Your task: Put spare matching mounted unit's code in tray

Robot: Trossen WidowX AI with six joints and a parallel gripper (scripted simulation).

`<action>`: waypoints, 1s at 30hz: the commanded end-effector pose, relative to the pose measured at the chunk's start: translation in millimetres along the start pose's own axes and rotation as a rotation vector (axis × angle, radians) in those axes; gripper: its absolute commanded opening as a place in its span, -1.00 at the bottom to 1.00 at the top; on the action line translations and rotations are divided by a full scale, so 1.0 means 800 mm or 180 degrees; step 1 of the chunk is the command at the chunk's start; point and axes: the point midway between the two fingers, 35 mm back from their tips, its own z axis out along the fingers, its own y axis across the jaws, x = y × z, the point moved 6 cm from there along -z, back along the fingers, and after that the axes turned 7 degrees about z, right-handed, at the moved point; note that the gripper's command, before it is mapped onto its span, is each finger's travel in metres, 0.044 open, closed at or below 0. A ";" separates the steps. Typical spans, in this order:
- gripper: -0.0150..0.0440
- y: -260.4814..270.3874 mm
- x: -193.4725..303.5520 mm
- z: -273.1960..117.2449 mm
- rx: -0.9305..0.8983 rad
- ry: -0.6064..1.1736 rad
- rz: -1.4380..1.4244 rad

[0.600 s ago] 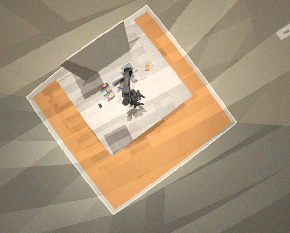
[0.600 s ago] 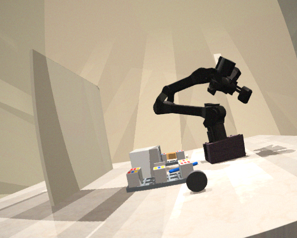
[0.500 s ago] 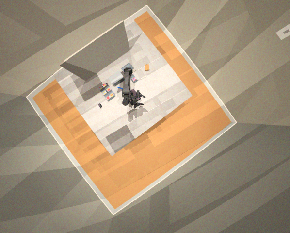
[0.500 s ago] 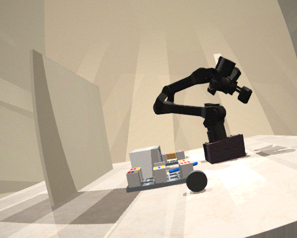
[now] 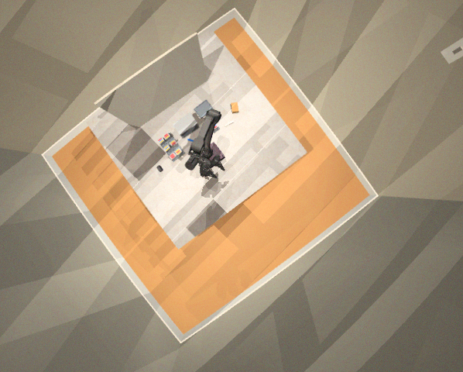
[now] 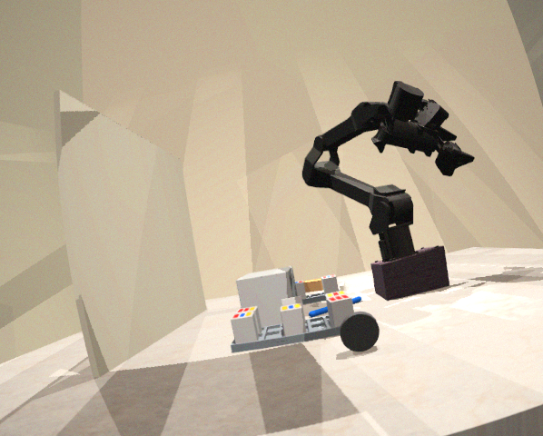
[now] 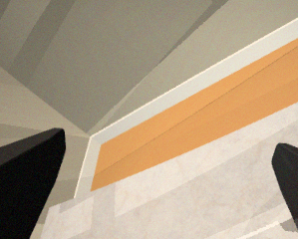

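My gripper [image 5: 220, 172] [image 6: 464, 148] [image 7: 172, 146] is open and empty, high up beyond the arm's base, away from the parts. A grey rack [image 6: 271, 341] holds several pale spare blocks with coloured code squares on top, among them a left one [image 6: 245, 324], a middle one [image 6: 291, 320] and a right one [image 6: 340, 310]. A shallow blue-grey tray [image 5: 203, 108] lies near the arm's elbow; no block shows in its visible part. A pale grey box [image 5: 185, 124] [image 6: 261, 292] stands between rack and tray. I cannot tell which unit is mounted; no code on a back shows.
A blue rod [image 5: 190, 139] [image 6: 319, 312] lies beside the rack. A black round thing [image 5: 159, 168] [image 6: 359, 331] stands near the rack's end. An orange block [image 5: 234, 107] [image 6: 313, 284] lies beyond the arm. A tall panel [image 6: 131, 243] stands behind the parts. The arm's base block [image 6: 412, 279] is dark purple.
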 end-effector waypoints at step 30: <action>1.00 -0.103 -0.028 -0.403 0.3904 -0.2673 0.3834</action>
